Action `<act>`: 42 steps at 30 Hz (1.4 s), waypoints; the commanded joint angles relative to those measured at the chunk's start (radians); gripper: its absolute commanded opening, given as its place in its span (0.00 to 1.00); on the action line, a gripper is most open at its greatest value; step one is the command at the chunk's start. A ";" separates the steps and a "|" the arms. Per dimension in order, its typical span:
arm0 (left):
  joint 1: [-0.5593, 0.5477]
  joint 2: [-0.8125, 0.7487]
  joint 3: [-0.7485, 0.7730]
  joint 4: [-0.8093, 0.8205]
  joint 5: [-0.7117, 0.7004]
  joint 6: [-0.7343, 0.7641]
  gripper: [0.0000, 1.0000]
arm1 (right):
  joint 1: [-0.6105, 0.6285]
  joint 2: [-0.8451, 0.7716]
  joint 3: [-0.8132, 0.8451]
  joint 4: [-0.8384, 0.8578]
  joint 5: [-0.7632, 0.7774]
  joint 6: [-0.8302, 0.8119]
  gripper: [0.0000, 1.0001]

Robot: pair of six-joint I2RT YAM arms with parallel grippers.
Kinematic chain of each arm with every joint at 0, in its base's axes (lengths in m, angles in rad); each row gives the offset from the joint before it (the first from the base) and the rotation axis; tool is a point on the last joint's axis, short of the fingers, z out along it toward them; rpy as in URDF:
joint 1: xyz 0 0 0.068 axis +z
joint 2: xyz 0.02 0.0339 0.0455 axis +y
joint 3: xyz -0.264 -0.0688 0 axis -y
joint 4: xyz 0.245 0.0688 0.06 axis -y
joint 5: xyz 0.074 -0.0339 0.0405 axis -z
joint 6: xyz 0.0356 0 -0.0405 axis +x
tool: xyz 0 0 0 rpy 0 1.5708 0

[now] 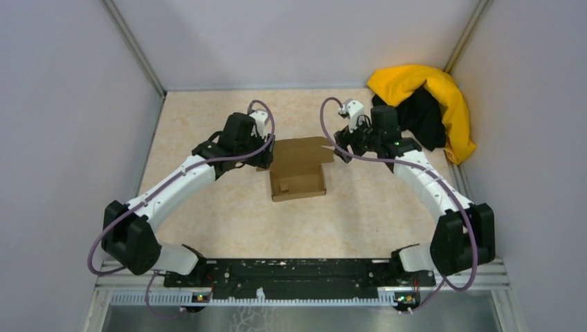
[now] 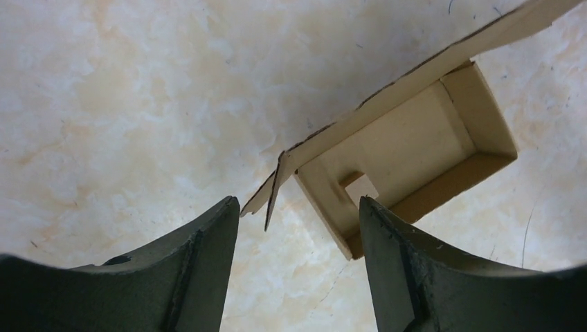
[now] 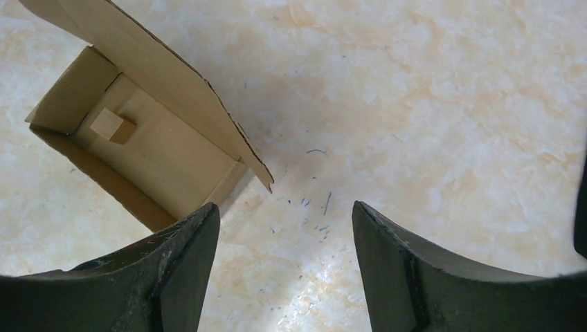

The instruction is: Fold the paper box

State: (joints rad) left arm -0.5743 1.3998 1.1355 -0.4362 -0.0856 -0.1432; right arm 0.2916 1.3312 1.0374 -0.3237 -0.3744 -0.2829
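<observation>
**Fold the paper box: overhead and two wrist views.** Both wrist views cut the paper box (image 2: 415, 145) off at the frame edge. Its raised lid flap (image 2: 429, 72) runs out of the left wrist view at upper right and out of the right wrist view at upper left. From above, the fingertips of the left tool (image 1: 262, 153) and the right tool (image 1: 344, 149) are hard to make out against their dark wrists. A small square block (image 3: 111, 126) sits on the box floor.

A cloth heap (image 1: 429, 104), yellow and black, lies beyond the right tool on its outer side, well apart from the box. Fine dark specks (image 3: 317, 151) dot the worktop (image 1: 208, 207) ahead of that tool. Nothing stands between either tool and the box.

The box rests on the worktop between the two tools, with its tray open upward and the lid flap tilted up on the far side.
- **Left tool** — jaws spread and empty, one flap corner just ahead of the gap.
- **Right tool** — jaws spread and empty, the other flap corner ahead of its left finger, not touching.
</observation>
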 commanded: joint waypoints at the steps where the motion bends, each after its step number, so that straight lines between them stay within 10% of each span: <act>1: 0.042 -0.031 0.069 -0.060 0.122 0.128 0.70 | -0.008 0.065 0.081 -0.003 -0.133 -0.080 0.69; 17: 0.084 0.044 0.076 -0.068 0.281 0.239 0.63 | -0.008 0.173 0.141 0.017 -0.203 -0.096 0.51; 42: 0.094 0.115 0.098 -0.126 0.160 0.251 0.44 | 0.038 0.256 0.185 0.022 -0.202 -0.093 0.41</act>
State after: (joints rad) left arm -0.4923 1.4876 1.2057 -0.5571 0.1127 0.0956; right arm 0.3187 1.5871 1.1728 -0.3386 -0.5621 -0.3645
